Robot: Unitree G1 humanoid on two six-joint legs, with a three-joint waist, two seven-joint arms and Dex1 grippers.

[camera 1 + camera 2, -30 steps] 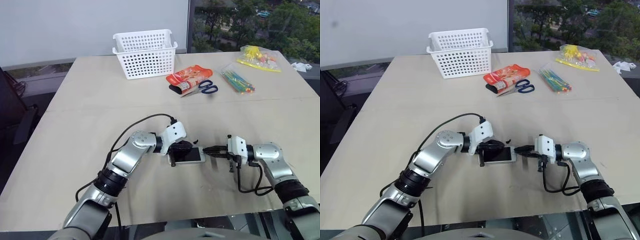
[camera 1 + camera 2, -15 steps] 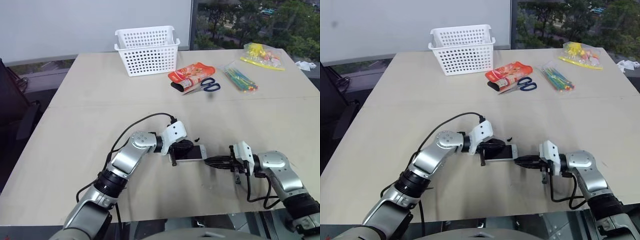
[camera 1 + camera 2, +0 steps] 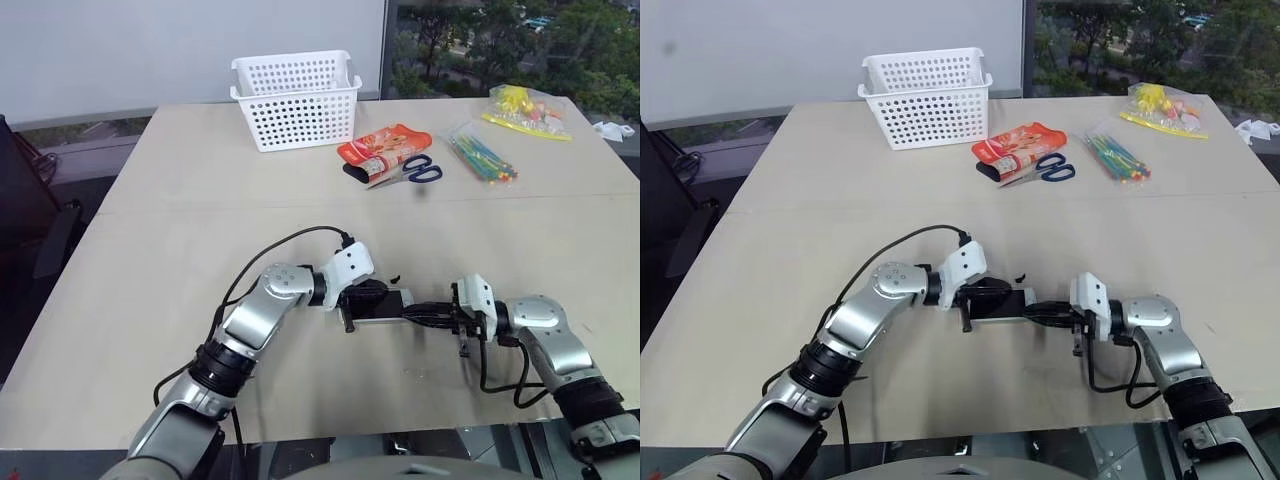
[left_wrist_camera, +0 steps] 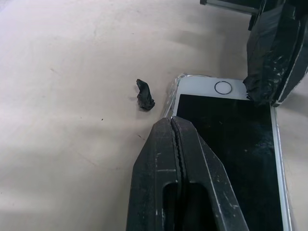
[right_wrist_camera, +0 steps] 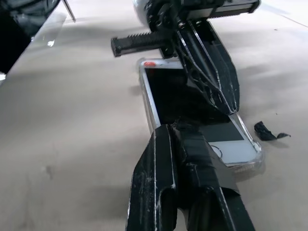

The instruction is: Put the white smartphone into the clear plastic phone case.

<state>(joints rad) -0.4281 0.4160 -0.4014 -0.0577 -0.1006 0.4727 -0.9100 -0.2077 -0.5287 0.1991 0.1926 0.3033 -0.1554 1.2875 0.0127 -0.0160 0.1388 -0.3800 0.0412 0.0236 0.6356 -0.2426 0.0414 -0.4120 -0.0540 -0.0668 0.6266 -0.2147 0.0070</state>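
both pairs of black fingers pressed shut, tips resting on the white smartphone [image 4: 228, 139] from opposite ends.

the phone lies flat, screen up, near the front edge of the tabletop [image 3: 180, 230], seated in the clear plastic phone case [image 5: 250, 161], whose thin transparent rim shows around the home-button end. the left gripper [image 4: 172, 126] has its closed tips over the screen; the right gripper [image 5: 179, 130], also closed, touches the home-button end. a small black scrap [image 4: 144, 95] lies just beside the phone. toward the far edge sit a white basket [image 3: 295, 100], an orange pouch [image 3: 378, 155], blue scissors [image 3: 412, 172] and two zip bags [image 3: 478, 155].
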